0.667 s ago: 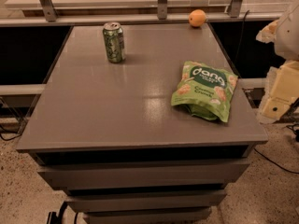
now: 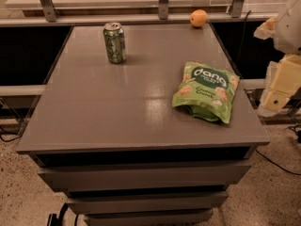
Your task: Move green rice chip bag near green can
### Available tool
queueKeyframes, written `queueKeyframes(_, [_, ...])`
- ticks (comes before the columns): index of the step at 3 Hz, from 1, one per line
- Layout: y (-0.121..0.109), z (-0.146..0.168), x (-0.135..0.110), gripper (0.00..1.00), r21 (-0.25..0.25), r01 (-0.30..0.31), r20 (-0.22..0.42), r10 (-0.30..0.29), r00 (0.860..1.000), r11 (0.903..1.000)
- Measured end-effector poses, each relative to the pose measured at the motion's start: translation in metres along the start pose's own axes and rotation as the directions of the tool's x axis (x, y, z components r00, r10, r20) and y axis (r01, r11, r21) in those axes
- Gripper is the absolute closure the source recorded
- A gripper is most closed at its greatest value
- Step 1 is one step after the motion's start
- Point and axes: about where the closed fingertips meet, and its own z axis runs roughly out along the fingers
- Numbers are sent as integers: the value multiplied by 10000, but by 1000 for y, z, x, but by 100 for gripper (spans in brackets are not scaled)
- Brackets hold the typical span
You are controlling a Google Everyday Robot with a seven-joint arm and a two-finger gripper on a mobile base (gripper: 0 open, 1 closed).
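The green rice chip bag point(image 2: 206, 92), a crinkly light-green pouch with white "dang" lettering, lies flat on the right side of the grey table point(image 2: 117, 112). The green can point(image 2: 114, 42) stands upright at the far left of the table, well apart from the bag. My gripper point(image 2: 278, 89) shows as pale cream parts at the right edge of the view. It hangs beyond the table's right edge, to the right of the bag and not touching it.
An orange point(image 2: 198, 18) sits at the table's far right corner. A metal railing point(image 2: 160, 4) with upright posts runs behind the table. Drawer fronts point(image 2: 141, 173) lie below the tabletop, and cables lie on the speckled floor at both sides.
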Motion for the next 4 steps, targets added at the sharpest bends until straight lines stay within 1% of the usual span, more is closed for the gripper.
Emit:
queueKeyframes(1, [-27, 14, -6, 0, -330, 1103, 665, -1080, 9919, 9933])
queueKeyframes(2, [-53, 33, -19, 0, -338, 3109, 961, -3066, 9470, 9498])
queueKeyframes(3, [-56, 33, -21, 0, -117, 3866, 1002, -3836, 9181, 9222])
queueKeyframes(4, [-56, 33, -21, 0, -107, 3865, 1000, -3836, 9180, 9222])
